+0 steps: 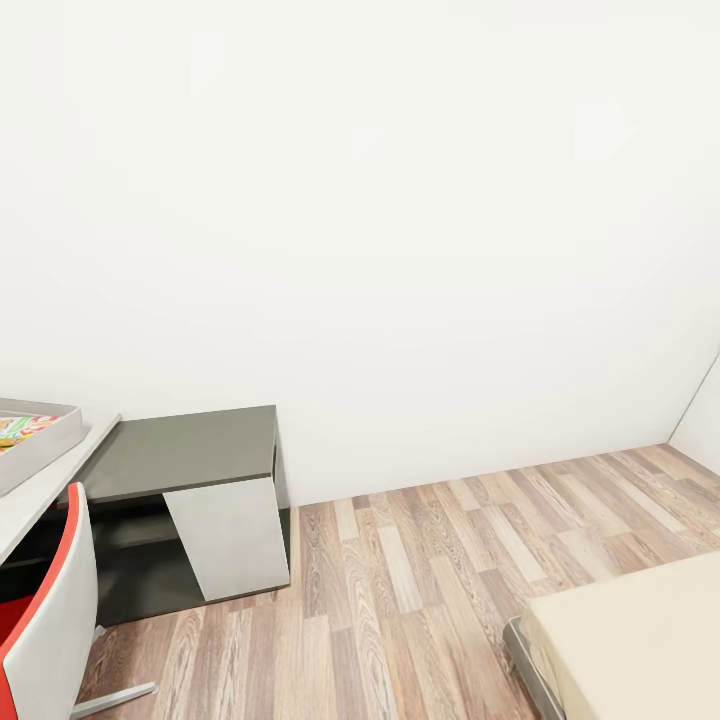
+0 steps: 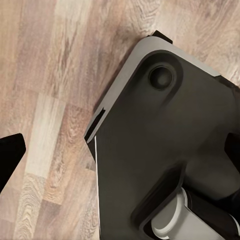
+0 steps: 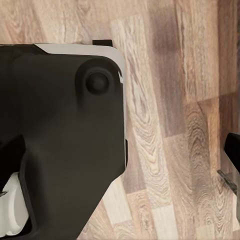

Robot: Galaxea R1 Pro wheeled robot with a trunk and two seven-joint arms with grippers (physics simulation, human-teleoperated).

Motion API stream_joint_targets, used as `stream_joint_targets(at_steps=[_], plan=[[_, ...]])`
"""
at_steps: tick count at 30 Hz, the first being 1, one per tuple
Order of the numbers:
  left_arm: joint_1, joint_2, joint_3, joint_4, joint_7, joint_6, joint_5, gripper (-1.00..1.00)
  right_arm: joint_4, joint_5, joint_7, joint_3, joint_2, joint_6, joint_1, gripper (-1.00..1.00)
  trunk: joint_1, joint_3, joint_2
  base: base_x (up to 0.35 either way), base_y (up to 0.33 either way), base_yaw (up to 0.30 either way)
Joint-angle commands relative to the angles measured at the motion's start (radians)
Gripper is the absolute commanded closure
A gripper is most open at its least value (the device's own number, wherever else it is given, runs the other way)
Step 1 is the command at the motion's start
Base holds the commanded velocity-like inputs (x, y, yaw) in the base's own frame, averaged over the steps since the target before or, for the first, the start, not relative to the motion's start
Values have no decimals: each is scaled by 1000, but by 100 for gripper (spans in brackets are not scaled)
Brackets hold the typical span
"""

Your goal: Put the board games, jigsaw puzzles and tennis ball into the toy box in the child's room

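Note:
At the far left of the head view the grey toy box (image 1: 48,443) stands on the light-grey table (image 1: 45,492). A colourful printed board game (image 1: 22,428) lies inside it, cut off by the frame edge. The beige bed (image 1: 640,640) shows one bare corner at the lower right. The jigsaw puzzles and the tennis ball are out of view. My left gripper (image 2: 120,160) hangs open over the floor and my own base, its dark fingertips (image 2: 9,155) far apart with nothing between them. My right gripper (image 3: 120,165) is open too, one fingertip (image 3: 234,157) showing at each side of the frame.
The table's lower dark-grey wing (image 1: 185,450) with its white front panel (image 1: 232,540) stands against the white wall. A red-and-white chair (image 1: 50,620) sits by the table. Wood-plank floor (image 1: 420,580) runs between table and bed. My dark base (image 2: 165,150) lies under both wrists.

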Motion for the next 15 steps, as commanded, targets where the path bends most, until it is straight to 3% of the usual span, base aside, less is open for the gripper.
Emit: stream_joint_targets(at_steps=[1,15], plan=[[0,1,-8,-4,7,4,8,-100,-3,-7,-6,8,1,6,0,-100,1,-2,-2,0,0,0],[0,1,-8,-4,7,4,8,-100,-3,-7,-6,8,10,6,0,-100,1,-2,-2,0,0,0]])
